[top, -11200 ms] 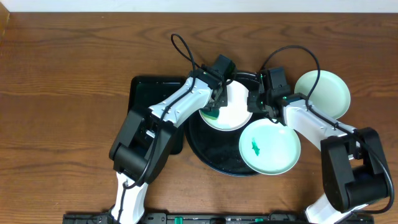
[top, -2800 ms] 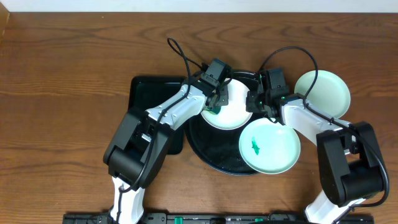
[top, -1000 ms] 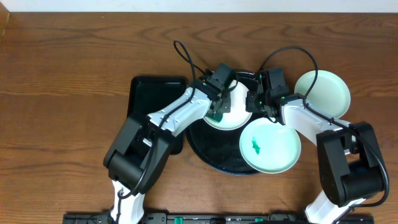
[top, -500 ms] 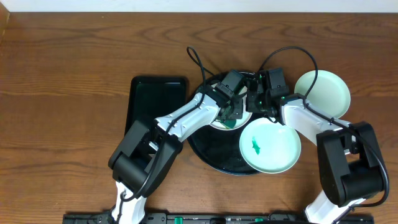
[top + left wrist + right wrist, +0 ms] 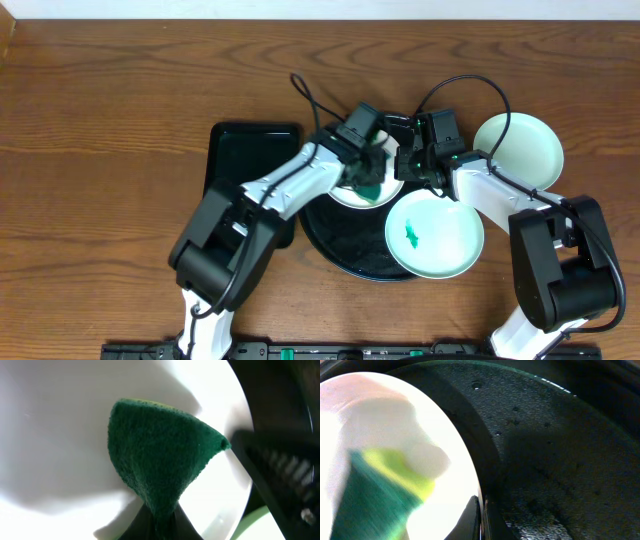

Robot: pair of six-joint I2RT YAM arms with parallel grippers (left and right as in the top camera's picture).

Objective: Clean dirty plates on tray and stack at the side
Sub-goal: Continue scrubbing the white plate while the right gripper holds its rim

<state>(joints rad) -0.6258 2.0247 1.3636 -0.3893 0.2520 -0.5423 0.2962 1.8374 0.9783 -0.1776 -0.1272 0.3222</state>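
Nearest, low right in the overhead, the smeared plate (image 5: 445, 250) hasn't budged. It sits flat and face up, overlapping the tray (image 5: 340, 245) rim, green blob untouched, so my guess is it's next in line.

Further up, in the tray's upper half, is the action. The left hand (image 5: 368, 178) is clamped on the sponge (image 5: 160, 460) and over the last second has slid it from the left part of the white plate (image 5: 65, 415) toward the right, then back a touch. Looks like scrubbing strokes, and no green mark shows on the bits I can see, so this one's probably nearly done. The right hand (image 5: 481, 515) hasn't moved, fingers pinched together on that plate's right rim.

Farthest, upper right on the surface (image 5: 100, 120), the far plate (image 5: 518, 150) sits clean, same spot.

Plates are round, so there's no long axis; all face up. Can't tell if the held one is tipped.
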